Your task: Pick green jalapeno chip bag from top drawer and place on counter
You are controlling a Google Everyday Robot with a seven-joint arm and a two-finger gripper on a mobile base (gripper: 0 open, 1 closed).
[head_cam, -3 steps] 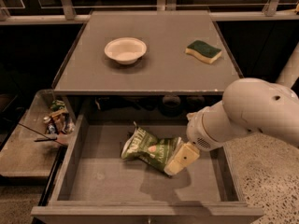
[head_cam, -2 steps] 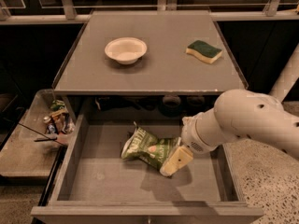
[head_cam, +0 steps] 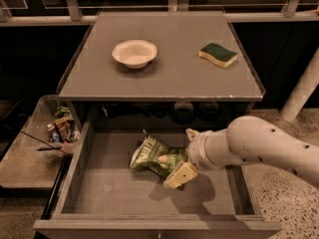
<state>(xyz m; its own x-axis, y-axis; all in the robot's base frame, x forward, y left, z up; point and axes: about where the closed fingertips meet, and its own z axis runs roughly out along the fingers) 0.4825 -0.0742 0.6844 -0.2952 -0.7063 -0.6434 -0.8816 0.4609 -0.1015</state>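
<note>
- The counter (head_cam: pixel 169 78) is a flat grey top with worn pale edges, filling the middle and 12 o'clock part of the view.
- On it, a white bowl (head_cam: pixel 134 53) stands toward 10 o'clock of the counter's centre, and a green-and-yellow sponge (head_cam: pixel 218 55) lies toward 2 o'clock, well apart from the bowl.
- Below the counter's front edge, the top drawer (head_cam: pixel 114 193) stands pulled out toward 6 o'clock, with much of its grey bottom bare.
- At 9 o'clock a low side tray (head_cam: pixel 25 158) holds a small heap of cans and packets (head_cam: pixel 62 126) in its far corner.
- Speckled floor (head_cam: pixel 284 203) shows at 4 o'clock and a pale slanting post (head_cam: pixel 301 91) at 3 o'clock. The room behind the counter is dark.
- The green jalapeno chip bag (head_cam: pixel 154 156) lies crumpled near the middle of the drawer bottom.
- The white arm (head_cam: pixel 264 148) reaches in from 3 o'clock, and the gripper (head_cam: pixel 184 156) sits at the bag's 3 o'clock end.
- The claw is released: its fingers (head_cam: pixel 180 176) are spread, one toward 6 o'clock of the bag's end and one toward 12 o'clock. Whether they touch the foil cannot be told.
- Since a second ago the arm has slid toward 9 o'clock, bringing the gripper closer over the bag.
- The bag, bowl and sponge lie where they lay then.
</note>
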